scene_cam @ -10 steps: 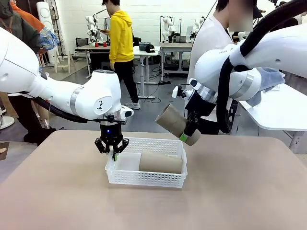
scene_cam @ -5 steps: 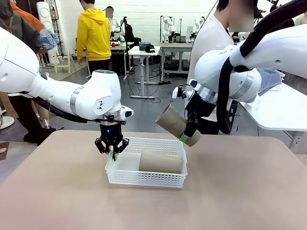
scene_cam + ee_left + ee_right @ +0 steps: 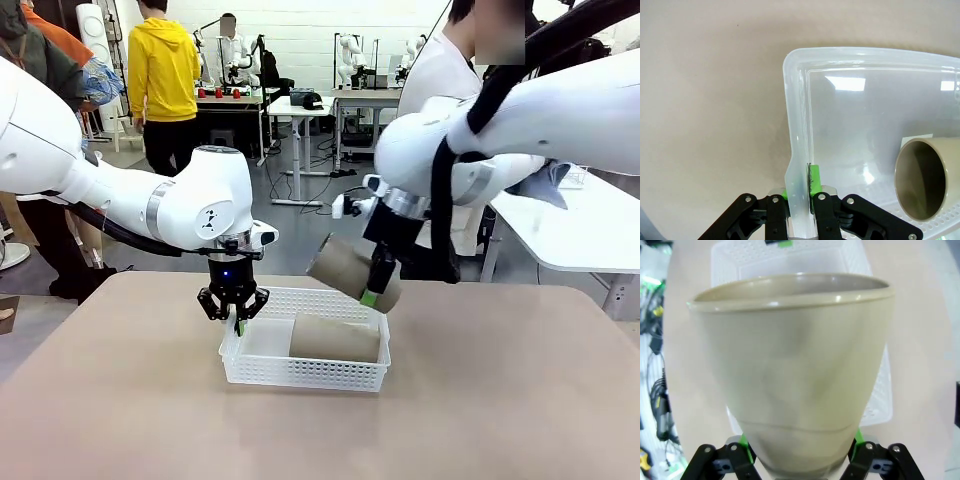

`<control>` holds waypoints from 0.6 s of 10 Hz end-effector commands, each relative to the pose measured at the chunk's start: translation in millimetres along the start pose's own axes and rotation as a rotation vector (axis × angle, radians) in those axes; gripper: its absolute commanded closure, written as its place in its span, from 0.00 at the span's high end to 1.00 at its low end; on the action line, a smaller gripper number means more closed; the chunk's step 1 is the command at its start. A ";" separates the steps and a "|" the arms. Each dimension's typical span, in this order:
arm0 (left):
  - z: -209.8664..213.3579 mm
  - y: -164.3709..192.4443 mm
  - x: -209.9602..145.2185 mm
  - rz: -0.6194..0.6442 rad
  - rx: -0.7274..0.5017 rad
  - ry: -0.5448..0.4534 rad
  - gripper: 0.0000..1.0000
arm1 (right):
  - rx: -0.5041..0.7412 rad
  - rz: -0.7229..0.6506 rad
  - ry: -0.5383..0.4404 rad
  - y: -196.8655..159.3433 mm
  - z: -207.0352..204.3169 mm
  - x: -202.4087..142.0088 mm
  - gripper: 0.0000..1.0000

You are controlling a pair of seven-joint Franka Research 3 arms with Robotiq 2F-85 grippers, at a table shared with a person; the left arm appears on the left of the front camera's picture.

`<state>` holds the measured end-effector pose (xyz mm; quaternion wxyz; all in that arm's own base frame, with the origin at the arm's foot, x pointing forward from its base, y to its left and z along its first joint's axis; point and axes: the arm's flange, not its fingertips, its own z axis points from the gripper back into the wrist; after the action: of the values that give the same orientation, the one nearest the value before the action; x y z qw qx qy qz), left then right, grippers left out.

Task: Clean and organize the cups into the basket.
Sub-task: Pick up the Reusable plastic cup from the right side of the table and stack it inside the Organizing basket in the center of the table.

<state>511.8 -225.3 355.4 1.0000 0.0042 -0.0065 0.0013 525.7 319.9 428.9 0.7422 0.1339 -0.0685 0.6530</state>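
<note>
One cup (image 3: 340,268) gripped in right pincer (image 3: 372,296), above basket (image 3: 300,375); left pincer (image 3: 238,322) clamping basket wall

The tabletop (image 3: 120,400) was a plain, matte surface of beige-brown colour with rounded far corners. A white plastic basket (image 3: 300,375) with lattice sides stood directly on it, near the middle, its long side toward the front camera.
</note>
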 end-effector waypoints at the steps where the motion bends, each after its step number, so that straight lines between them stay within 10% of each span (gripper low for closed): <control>1: 2.1 -0.2 0.5 0.001 -0.001 -0.004 0.00 | 0.022 -0.002 0.096 -17.0 -1.9 36.2 0.79; 6: 2.1 -0.2 0.5 0.001 -0.001 -0.004 0.00 | -0.042 -0.009 0.174 -29.2 -50.8 44.9 0.79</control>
<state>511.8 -225.2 355.4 1.0000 0.0042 -0.0064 0.0013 557.2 366.2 397.7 0.7411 0.0887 -0.0072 0.6655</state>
